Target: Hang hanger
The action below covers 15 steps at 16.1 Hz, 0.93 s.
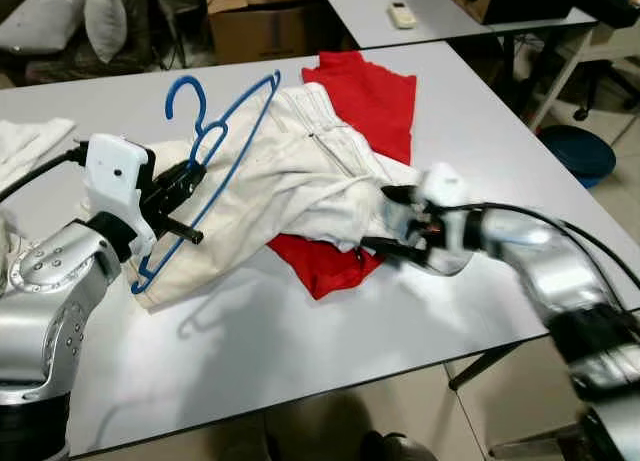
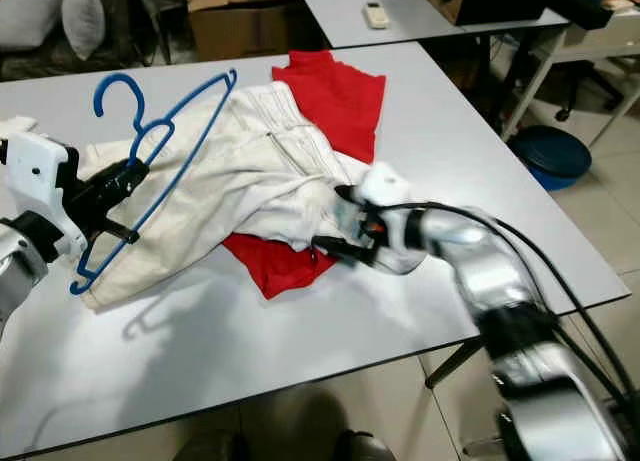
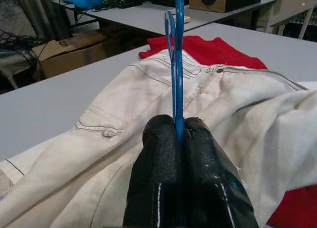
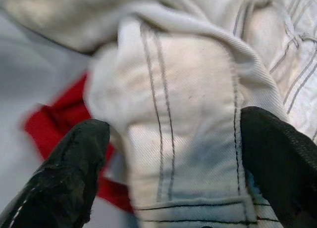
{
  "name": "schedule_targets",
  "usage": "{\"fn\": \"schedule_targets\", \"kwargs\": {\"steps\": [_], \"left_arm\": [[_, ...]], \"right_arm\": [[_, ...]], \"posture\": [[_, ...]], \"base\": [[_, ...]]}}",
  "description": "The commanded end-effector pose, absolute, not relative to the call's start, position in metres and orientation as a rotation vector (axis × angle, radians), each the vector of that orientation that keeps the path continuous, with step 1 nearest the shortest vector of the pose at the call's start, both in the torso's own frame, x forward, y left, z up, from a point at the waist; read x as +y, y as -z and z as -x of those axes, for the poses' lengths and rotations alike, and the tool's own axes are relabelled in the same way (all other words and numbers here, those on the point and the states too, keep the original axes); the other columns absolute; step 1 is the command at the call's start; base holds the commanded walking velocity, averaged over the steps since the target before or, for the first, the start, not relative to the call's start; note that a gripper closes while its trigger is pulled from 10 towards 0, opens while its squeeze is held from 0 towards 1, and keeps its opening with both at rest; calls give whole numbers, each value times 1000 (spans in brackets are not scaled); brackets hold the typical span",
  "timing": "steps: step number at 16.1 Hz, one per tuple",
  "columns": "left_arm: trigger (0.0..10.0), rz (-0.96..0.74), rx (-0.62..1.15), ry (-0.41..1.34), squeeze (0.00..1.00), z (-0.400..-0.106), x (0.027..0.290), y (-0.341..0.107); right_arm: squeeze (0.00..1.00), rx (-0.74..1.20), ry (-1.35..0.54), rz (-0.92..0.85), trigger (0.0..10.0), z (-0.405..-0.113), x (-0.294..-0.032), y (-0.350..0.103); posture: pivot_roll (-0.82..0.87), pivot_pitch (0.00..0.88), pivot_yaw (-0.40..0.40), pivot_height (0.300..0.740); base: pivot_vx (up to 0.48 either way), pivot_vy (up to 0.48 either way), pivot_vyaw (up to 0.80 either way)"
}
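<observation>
On the table: I am looking down at a grey table [image 1: 300, 351] with white trousers [image 1: 290, 181] spread over a red garment [image 1: 365, 96].
Hanger: I am holding the blue hanger [image 1: 215, 141] lifted and tilted above the trousers' left part, its hook pointing toward the far edge of the table.
Left gripper: my left gripper [image 3: 178, 134] is pinching the hanger's thin blue bar, both black fingers [image 3: 158, 159] pressing together on it with the bar running between them.
Right gripper: my right gripper [image 4: 173, 159] is sitting at the trousers' near right edge, its two fingers [image 4: 74, 168] standing wide apart with a stitched fold of white cloth lying between them; they are not squeezing it.
Trousers: the waistband end is lying toward the red garment, and the cloth is bunching in folds near my right gripper.
Background: a cardboard box [image 1: 260, 26] is sitting beyond the table, a second table [image 1: 450, 21] is carrying a remote control [image 1: 401, 14], and grey cushions [image 1: 60, 19] are lying at the far left.
</observation>
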<state>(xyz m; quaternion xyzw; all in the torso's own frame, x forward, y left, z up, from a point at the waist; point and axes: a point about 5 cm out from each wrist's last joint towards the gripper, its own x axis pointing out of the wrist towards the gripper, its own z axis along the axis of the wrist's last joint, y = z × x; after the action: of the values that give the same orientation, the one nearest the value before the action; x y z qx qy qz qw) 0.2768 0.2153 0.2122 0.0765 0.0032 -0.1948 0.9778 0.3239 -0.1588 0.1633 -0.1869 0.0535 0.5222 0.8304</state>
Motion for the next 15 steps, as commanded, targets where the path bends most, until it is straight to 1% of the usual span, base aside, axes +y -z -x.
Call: {"fn": "schedule_targets", "kwargs": {"steps": [1,3,4,5,6,7,8,9,10,11,12,13,15], "left_arm": [[10000,-147,-6,400,0,-279,213,-215],[10000,-138,-7,424,0,-283,207,-213],[10000,-131,-9,428,0,-285,204,-212],[10000,-112,-7,423,0,-289,197,-210],[10000,-106,-6,414,0,-290,196,-209],[10000,-84,-11,359,0,-291,192,-206],[10000,-69,-17,337,0,-289,186,-205],[10000,-58,-46,326,0,-285,176,-206],[10000,-69,-45,327,0,-282,171,-205],[10000,-67,-31,347,0,-277,161,-201],[10000,-58,-24,360,0,-276,156,-198],[10000,-55,-24,360,0,-279,154,-196],[10000,-73,-23,355,0,-283,151,-192]], "right_arm": [[0,77,-1173,346,10000,-312,-160,-176],[0,62,-1220,325,10000,-288,-168,-185],[0,49,-1205,312,10000,-282,-172,-189],[0,0,-1096,284,10000,-267,-184,-201],[0,-14,-1048,273,10000,-264,-188,-205],[0,-53,-876,208,10000,-258,-197,-213],[0,-69,-754,159,10000,-253,-200,-215],[0,-87,-566,143,10000,-243,-202,-214],[0,-70,-492,121,10000,-240,-200,-209],[0,2,-306,67,10000,-236,-195,-192],[0,47,-189,23,10000,-234,-188,-181],[0,39,-175,-18,10000,-235,-179,-178],[0,14,-164,16,10000,-240,-165,-177]], "posture": [[71,59,37,740],[54,40,52,740],[46,30,56,740],[37,18,60,740],[31,10,63,740],[17,0,68,740],[7,0,75,740],[7,0,75,740],[-3,0,87,740],[-10,0,92,740],[-5,0,93,740],[-9,0,93,740],[-13,0,88,740]], "base": [[0,0,0],[0,0,0],[0,0,0],[0,0,0],[0,0,0],[0,0,0],[0,0,0],[0,0,0],[0,0,0],[0,0,0],[0,0,0],[0,270,0],[0,306,0]]}}
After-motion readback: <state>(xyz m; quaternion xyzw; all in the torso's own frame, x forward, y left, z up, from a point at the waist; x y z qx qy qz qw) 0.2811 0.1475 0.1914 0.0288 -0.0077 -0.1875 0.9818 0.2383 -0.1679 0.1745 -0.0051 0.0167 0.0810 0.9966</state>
